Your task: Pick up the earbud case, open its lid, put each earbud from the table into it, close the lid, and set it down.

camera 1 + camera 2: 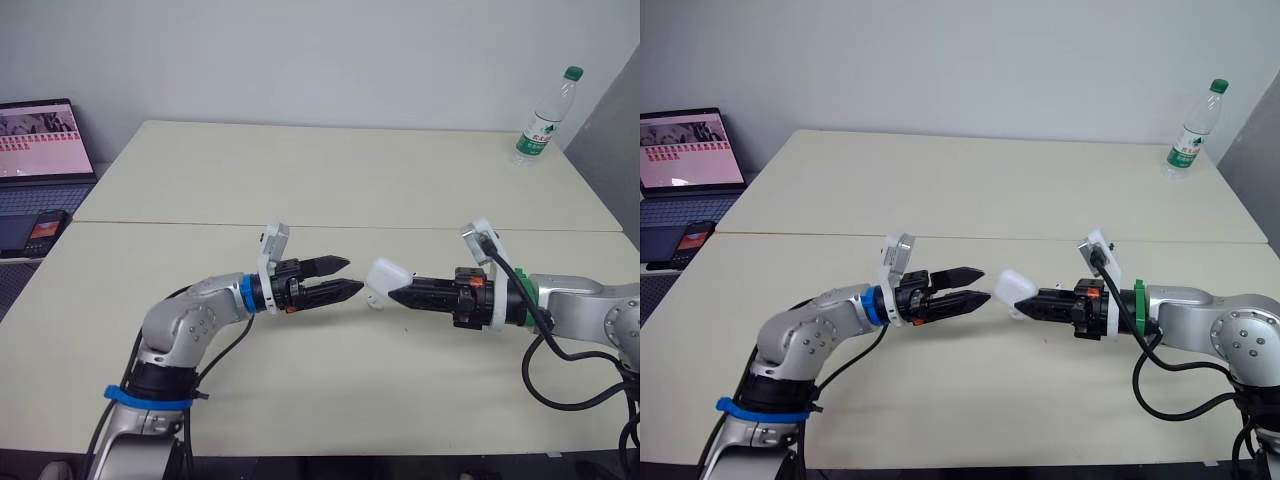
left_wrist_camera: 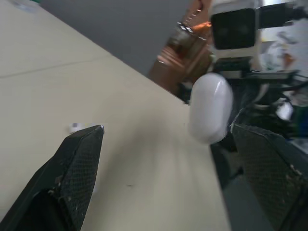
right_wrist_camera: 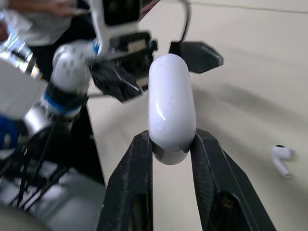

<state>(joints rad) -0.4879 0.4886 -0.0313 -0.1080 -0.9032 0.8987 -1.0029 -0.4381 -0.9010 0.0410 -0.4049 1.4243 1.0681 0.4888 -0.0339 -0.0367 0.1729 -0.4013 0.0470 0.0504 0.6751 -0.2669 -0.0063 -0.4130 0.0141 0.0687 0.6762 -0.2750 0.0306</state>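
The glossy white, pill-shaped plastic earbud case (image 3: 171, 103) is up in the air, lifted clear of the pale cream tabletop (image 1: 300, 180) and pinched at one end by the right gripper (image 3: 172, 142). Its two black fingers are drawn in narrow around the shell, and most of the case sticks out past the tips. The lid looks closed (I can't make out a seam or a gap).

Facing it, just short of contact, is the left gripper (image 1: 352, 276). Its jaws are spread well apart with nothing between them, lined up for the lid end.

Here's the danger: that shell is smooth and rounded, and the grip sits only on its end. If the left fingers push or pry off-centre, the case could swivel in the pinch or squirt straight out and drop to the table. A hard nudge on arrival could do the same.

One small white stemmed earbud (image 3: 281, 159) lies on the table below, off to one side. A falling case could knock it away and make it harder to pick up.
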